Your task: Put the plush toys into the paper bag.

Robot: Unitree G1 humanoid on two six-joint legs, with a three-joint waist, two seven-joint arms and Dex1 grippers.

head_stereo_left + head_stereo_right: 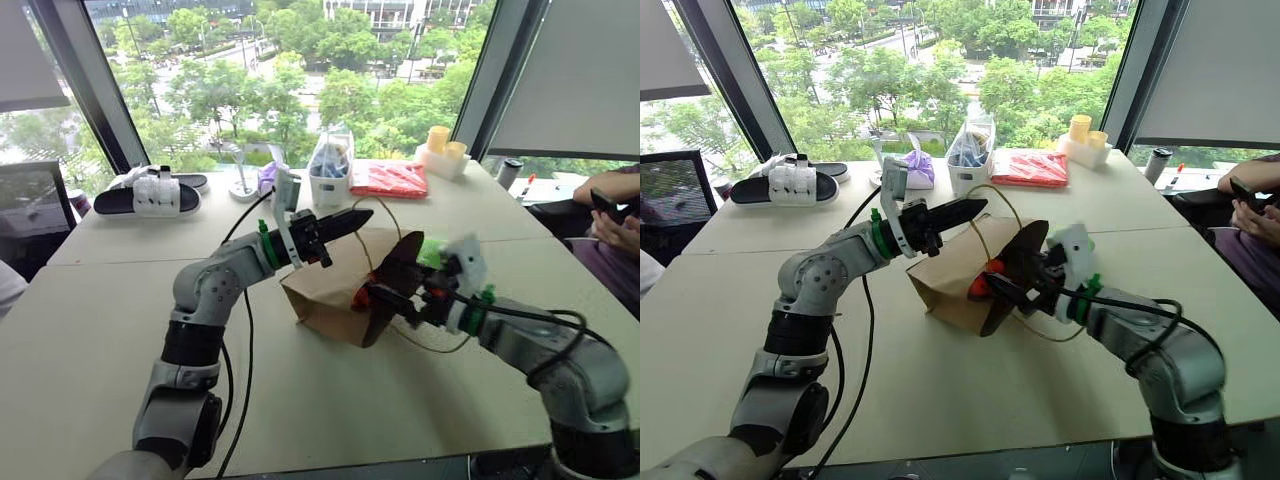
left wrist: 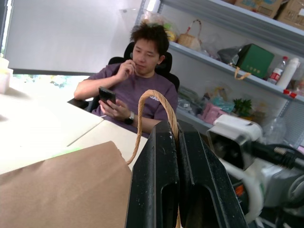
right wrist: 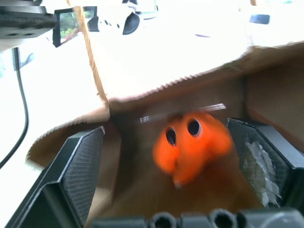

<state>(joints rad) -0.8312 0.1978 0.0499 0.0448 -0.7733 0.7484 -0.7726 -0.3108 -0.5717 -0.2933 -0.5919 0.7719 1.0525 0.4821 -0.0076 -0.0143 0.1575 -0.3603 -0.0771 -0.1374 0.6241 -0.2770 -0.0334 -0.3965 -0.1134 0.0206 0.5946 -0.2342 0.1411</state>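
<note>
The brown paper bag lies on its side on the table, mouth toward my right arm. My left gripper is shut on the bag's twine handle and holds it up above the bag. At the bag's mouth my right gripper is open, one finger on each side. The orange plush toy with dark eye marks sits loose between those fingers just inside the bag, touching neither. A green plush toy shows just behind my right gripper, partly hidden by it.
At the table's far side are black-and-white slippers, a purple bundle, a clear plastic bag, a red packet and yellow cups. A person with a phone sits at the table's right edge.
</note>
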